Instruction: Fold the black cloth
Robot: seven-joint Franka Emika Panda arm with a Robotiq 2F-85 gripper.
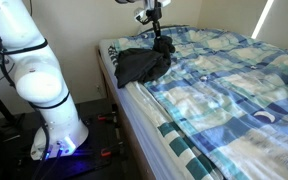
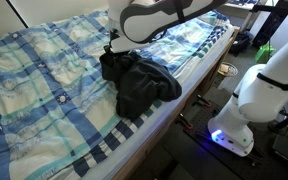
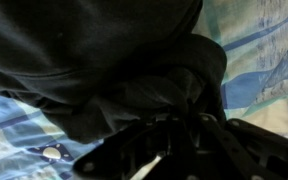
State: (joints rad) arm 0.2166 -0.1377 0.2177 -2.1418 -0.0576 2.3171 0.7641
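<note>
The black cloth (image 1: 141,64) lies crumpled near the bed's edge in both exterior views; it also shows in the other exterior view (image 2: 144,84). My gripper (image 1: 162,42) is down at the cloth's far corner and a fold of cloth rises up to it (image 2: 112,48). In the wrist view the black cloth (image 3: 94,55) fills most of the frame, and my gripper (image 3: 179,120) is shut on a bunched fold of it, pulled up between the fingers.
The bed (image 1: 234,90) has a blue and white checked cover (image 2: 44,90). The robot's white base (image 1: 50,142) stands on the floor beside the bed edge. A wall corner is behind the bed's head.
</note>
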